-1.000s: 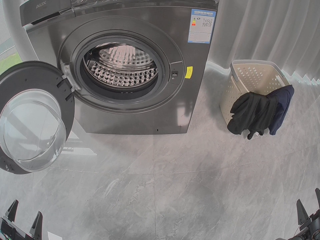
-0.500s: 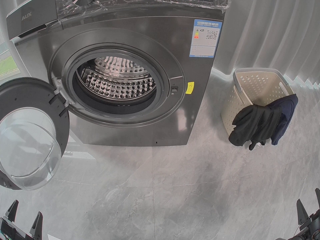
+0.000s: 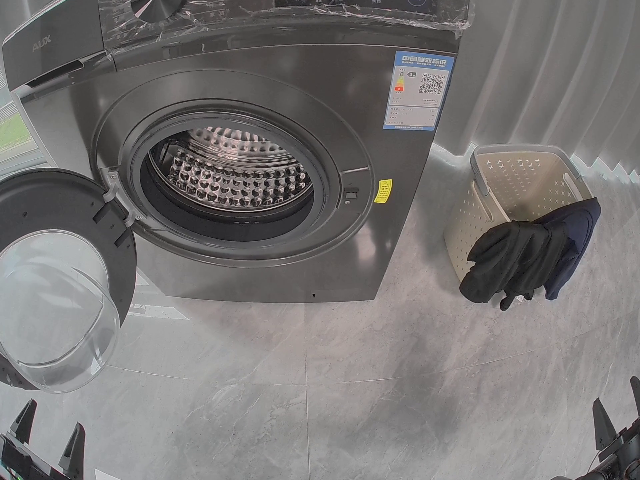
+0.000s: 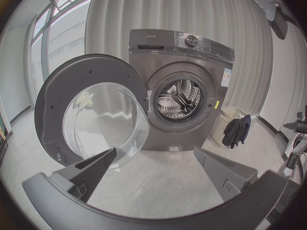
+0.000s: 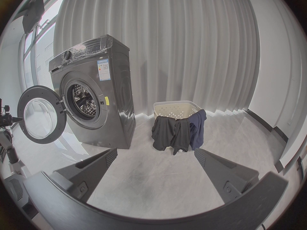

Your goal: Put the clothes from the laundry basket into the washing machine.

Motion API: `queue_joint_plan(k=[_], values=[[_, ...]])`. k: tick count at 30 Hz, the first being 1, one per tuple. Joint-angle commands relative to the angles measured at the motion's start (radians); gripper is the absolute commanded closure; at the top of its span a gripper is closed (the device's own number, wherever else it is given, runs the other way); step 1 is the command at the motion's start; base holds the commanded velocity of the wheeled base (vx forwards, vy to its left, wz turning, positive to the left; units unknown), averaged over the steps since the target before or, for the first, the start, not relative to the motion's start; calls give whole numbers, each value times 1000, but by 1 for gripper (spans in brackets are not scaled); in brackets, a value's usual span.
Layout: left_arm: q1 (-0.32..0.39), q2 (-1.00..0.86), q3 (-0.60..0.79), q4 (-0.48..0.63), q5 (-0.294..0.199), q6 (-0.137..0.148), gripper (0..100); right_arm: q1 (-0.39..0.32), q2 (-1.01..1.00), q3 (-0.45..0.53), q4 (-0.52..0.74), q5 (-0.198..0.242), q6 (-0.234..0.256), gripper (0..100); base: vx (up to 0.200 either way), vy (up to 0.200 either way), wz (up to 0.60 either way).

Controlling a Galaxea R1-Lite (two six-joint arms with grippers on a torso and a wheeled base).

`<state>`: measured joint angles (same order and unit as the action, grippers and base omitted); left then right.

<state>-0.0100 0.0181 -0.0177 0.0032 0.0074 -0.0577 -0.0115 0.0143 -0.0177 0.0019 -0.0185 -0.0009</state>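
Gleaming dimpled drum [image 3: 230,178], perforated basket [image 3: 513,175]

Bright daylight from the window [image 3: 15,138] at the frame's left edge, soft shadows on the floor [image 3: 347,381], glare on the door glass [image 3: 53,308], wrist views bowed, dark-cornered.

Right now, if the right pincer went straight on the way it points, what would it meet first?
Most likely the black garment draped over the laundry basket, across bare floor; depth is unclear, so it might touch the floor first.
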Motion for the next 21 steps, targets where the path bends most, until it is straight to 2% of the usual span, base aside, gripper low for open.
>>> queue_joint_plan(k=[1, 21], values=[[1, -13, 16, 0, 0, -1, 0, 1, -10, 18, 0, 0, -1, 0, 0, -200, 0], [1, -13, 16, 0, 0, -1, 0, 1, -10, 18, 0, 0, -1, 0, 0, -200, 0]])
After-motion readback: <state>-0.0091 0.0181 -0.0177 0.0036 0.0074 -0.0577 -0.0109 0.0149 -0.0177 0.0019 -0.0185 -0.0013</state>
